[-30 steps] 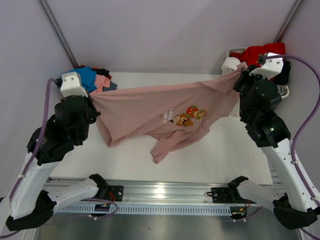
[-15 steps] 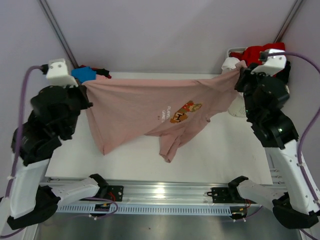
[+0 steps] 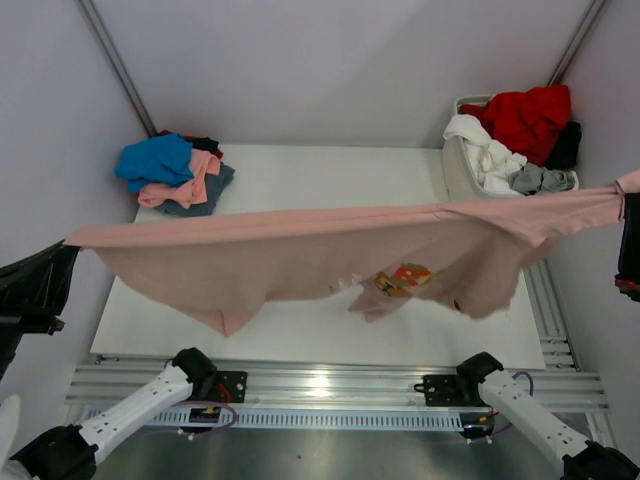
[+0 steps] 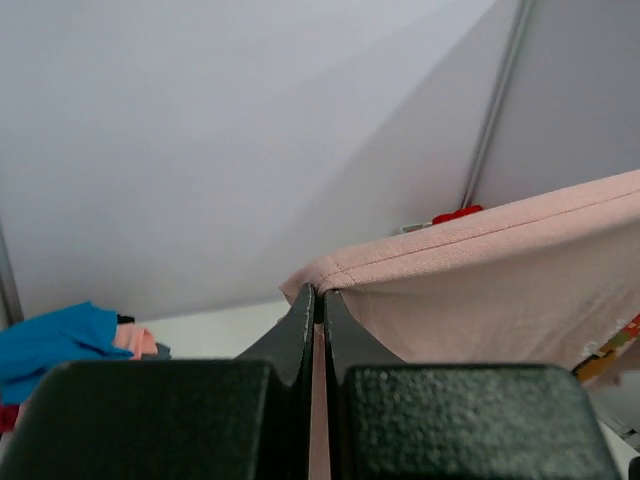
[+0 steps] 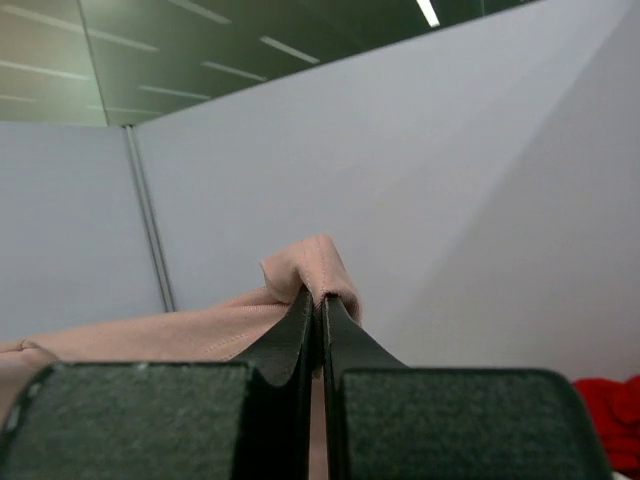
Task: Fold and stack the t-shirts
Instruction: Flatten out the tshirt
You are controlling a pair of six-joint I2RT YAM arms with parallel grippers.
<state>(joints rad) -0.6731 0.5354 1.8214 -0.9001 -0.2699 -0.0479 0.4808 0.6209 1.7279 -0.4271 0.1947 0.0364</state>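
Pincers on both arms are clamping fully down on cloth: the left pincer [image 4: 320, 296] is pinching 1 stitched edge of the dusty-pink t-shirt [image 3: 300, 255], and the right pincer [image 5: 320, 300] is pinching a bunched edge at the opposite end, with no gap showing in either beyond the fabric. Between them the shirt is hanging in the air above the table [image 3: 330, 180]. Its top edge is running taut from the left side to the right side, and its body is drooping toward the near edge with the cartoon print [image 3: 405, 278] showing low and right of the middle. Whether its lowest folds are touching the table I cannot tell. At the far left corner a blue tee [image 3: 155, 160] is lying on a salmon tee [image 3: 185, 190] and a slate tee [image 3: 215, 185], looking rumpled rather than squarely folded, so if that is the stack it is looking loose. At the far right corner the laundry basket [image 3: 455, 175] is holding a red tee [image 3: 525, 115], a white tee [image 3: 485, 150] and grey cloth. By my reading the job is sitting around its middle: the pink shirt is only being spread, not yet folded, and the basket's load is waiting after it.
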